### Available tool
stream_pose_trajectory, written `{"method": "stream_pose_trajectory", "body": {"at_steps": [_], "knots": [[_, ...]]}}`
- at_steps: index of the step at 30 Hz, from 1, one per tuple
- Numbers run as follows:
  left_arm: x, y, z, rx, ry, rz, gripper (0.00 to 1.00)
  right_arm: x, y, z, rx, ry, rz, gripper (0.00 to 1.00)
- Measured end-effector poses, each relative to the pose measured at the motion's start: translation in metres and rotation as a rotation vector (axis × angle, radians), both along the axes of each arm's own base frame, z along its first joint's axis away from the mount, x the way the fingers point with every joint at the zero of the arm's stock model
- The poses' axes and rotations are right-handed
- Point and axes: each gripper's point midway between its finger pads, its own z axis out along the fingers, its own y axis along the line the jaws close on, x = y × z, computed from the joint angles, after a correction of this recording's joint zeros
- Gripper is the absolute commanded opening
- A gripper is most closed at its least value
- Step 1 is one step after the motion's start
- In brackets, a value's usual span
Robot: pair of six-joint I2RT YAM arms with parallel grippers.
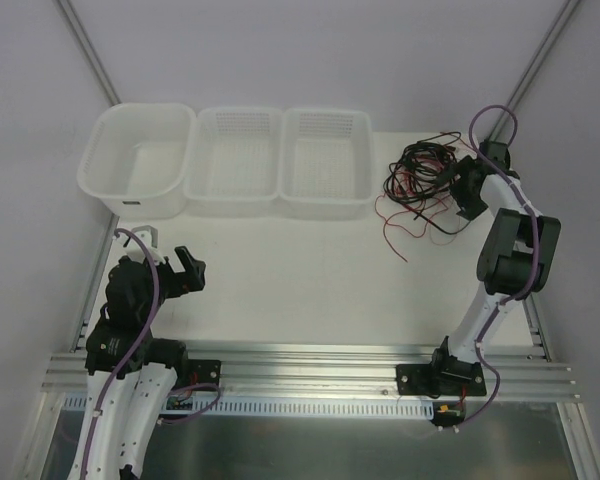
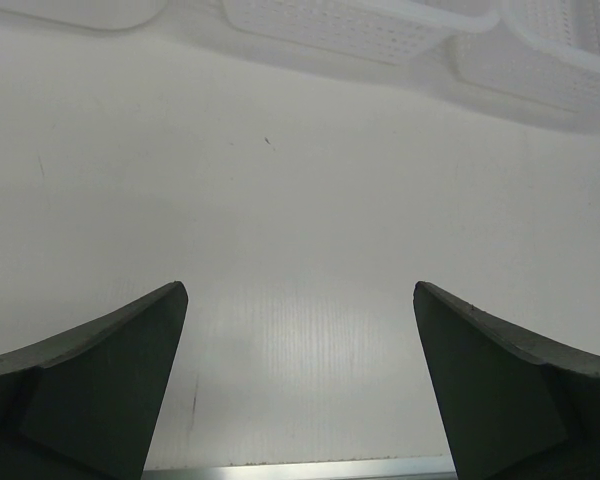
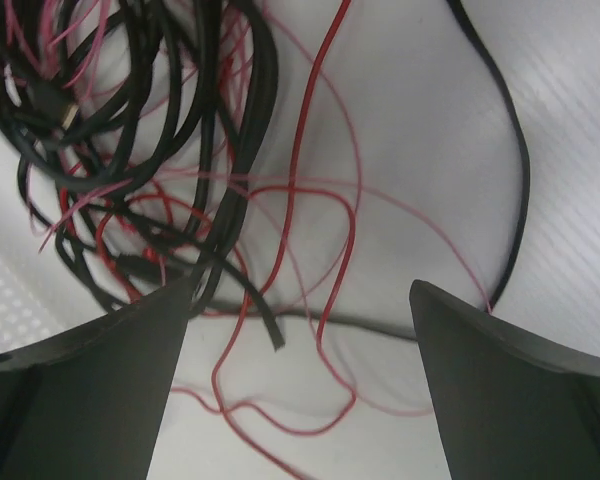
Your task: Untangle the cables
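Clearly knotted, the heap of thin black cables and finer red wires (image 1: 418, 172) lies at the far right of the white worktop (image 1: 280, 280), just beside the row of white plastic baskets (image 1: 325, 205). The right hand (image 3: 300, 300) hangs directly over it, fingers spread wide and empty, likely poised to pick a strand. The left hand (image 2: 300, 290), equally spread and empty, sits well apart near its base

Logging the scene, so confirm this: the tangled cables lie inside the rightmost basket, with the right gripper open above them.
Not inside: the cables lie on the table just right of the rightmost basket, as the top view shows. The right gripper is open above them.
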Motion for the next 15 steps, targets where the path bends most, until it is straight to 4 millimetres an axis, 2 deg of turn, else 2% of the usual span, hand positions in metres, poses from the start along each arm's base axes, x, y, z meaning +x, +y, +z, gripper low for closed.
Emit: {"method": "stream_pose_trajectory", "body": {"at_steps": [3, 7, 12, 14, 15], "knots": [[0.001, 0.0, 0.001, -0.001, -0.007, 0.001, 0.99, 0.016, -0.009, -0.025, 0.028, 0.01, -0.037, 0.97], [0.002, 0.0, 0.002, 0.0, -0.011, 0.003, 0.99, 0.039, -0.011, -0.043, 0.058, -0.007, -0.05, 0.99], [0.003, 0.001, 0.001, 0.003, -0.003, 0.008, 0.99, 0.07, -0.01, -0.041, 0.087, -0.072, -0.039, 0.85], [0.003, 0.001, 0.0, 0.004, 0.002, 0.009, 0.99, 0.077, -0.009, -0.045, 0.094, -0.081, -0.032, 0.74], [0.004, 0.001, -0.001, 0.004, 0.005, 0.009, 0.99, 0.08, -0.009, -0.045, 0.094, -0.088, -0.031, 0.65]]}}
